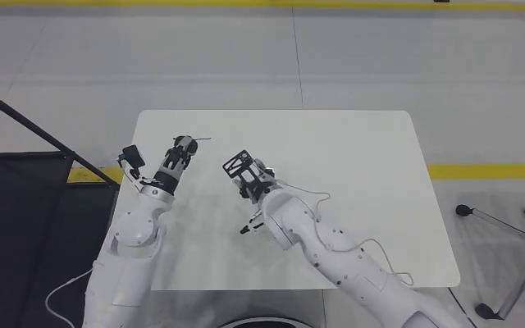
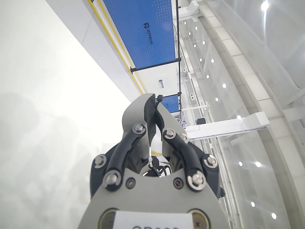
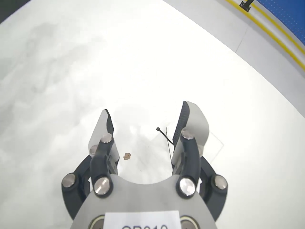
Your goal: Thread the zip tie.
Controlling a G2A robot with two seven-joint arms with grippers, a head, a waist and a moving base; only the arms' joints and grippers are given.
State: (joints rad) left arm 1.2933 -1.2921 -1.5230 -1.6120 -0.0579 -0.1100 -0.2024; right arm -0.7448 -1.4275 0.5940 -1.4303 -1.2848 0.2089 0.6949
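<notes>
Nearest us, the right gripper (image 3: 145,110) hangs over the table (image 1: 353,164), left of its middle. Its fingers are spread wide, with nothing between them. Below it we see a loose tie (image 3: 164,135) — thin and black, its small head pointing away from the wrist. It lies just beside one finger, which hides its tail end, and we cannot tell whether it touches that finger. A small brown speck (image 3: 127,156) sits on the table between the fingers, apart from the loose tie.

Further left and a little further back, the left gripper (image 1: 185,148) is over the table near its left edge, close to the right gripper but not touching it. Its pads are pressed together on a held tie (image 2: 159,97). The small black head pokes out just past the fingertips. From above, we see a thin black strip running out of the grip toward the table's middle.

Beyond the table lies grey floor (image 1: 246,57). A black screen (image 1: 33,197) stands just off the table's left side, and a yellow line (image 1: 476,171) crosses the floor at the table's right. Farthest off, past the left gripper's tips, a blue panel (image 2: 143,24) hangs in a black frame.
</notes>
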